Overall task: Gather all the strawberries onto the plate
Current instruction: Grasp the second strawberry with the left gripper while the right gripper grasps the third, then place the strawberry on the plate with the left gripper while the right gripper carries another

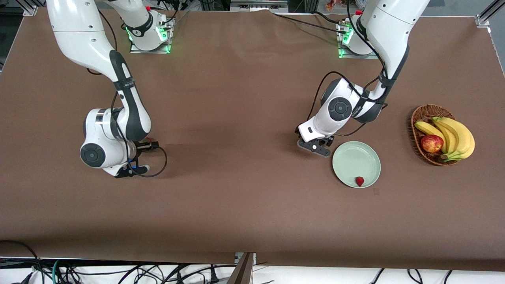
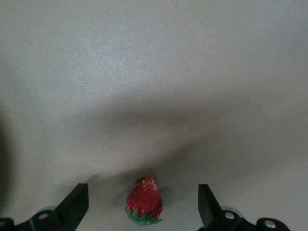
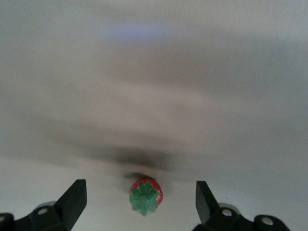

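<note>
Occlusions and crops, both arms

Front view: each arm's wrist hides the small red strawberry under it. Left wrist view: red green-capped strawberry (image 2: 144, 201) whole, near frame edge. Black left gripper (image 2: 144, 208) and right gripper (image 3: 141, 204) finger bases cropped.

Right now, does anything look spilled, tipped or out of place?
Nothing stands out. One strawberry lies in the plate; the open left gripper and right gripper each straddle a berry on the table.

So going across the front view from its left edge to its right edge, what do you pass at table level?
right gripper → left gripper → plate, one strawberry on it → wicker basket holding an apple and bananas.
</note>
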{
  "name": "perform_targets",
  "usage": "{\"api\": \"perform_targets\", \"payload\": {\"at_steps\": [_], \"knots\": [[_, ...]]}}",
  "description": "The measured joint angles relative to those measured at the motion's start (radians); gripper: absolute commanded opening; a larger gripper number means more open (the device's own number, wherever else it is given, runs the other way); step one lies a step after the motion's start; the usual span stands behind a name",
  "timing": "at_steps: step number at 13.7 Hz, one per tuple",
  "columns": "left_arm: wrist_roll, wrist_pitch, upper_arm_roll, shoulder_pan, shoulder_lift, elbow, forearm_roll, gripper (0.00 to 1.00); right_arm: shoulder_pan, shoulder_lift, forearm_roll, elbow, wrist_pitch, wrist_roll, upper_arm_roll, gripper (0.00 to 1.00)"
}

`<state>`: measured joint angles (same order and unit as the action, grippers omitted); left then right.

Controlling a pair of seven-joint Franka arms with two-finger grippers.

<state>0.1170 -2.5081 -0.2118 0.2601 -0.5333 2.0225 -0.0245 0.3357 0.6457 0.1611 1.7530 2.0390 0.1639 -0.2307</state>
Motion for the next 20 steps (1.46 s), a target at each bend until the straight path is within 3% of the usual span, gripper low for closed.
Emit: {"api": "perform_targets", "payload": {"at_steps": [1, 3, 5, 6, 9, 12, 16, 20], "knots": [[0.002, 0.000, 0.001, 0.000, 0.000, 0.001, 0.000, 0.35, 0.004, -0.015, 0.000, 0.044, 0.032, 0.000, 0.001, 1.00], [0.007, 0.001, 0.002, 0.000, -0.002, 0.008, 0.000, 0.16, 0.009, -0.029, -0.001, 0.093, 0.063, 0.000, 0.004, 1.00], [0.011, 0.001, 0.002, 0.000, -0.002, 0.016, 0.000, 0.08, 0.011, -0.035, -0.001, 0.113, 0.072, 0.004, 0.006, 0.99], [0.012, 0.002, 0.002, 0.000, -0.003, 0.018, 0.000, 0.00, 0.011, -0.037, -0.001, 0.119, 0.076, 0.010, 0.006, 0.89], [0.013, 0.003, 0.004, -0.001, 0.008, 0.011, 0.000, 0.00, 0.011, -0.037, -0.002, 0.127, 0.085, 0.028, 0.006, 0.47], [0.014, 0.093, 0.014, -0.016, 0.068, -0.037, 0.000, 0.00, 0.010, -0.040, -0.007, 0.127, 0.089, 0.032, 0.004, 0.21], [-0.003, 0.409, 0.021, -0.093, 0.120, -0.222, -0.013, 0.00, 0.012, -0.043, -0.007, 0.127, 0.094, 0.033, 0.006, 0.15], [-0.162, 0.476, 0.027, -0.184, 0.097, -0.289, -0.250, 0.00, 0.051, -0.037, 0.013, 0.055, 0.117, -0.016, 0.026, 0.15]]}}
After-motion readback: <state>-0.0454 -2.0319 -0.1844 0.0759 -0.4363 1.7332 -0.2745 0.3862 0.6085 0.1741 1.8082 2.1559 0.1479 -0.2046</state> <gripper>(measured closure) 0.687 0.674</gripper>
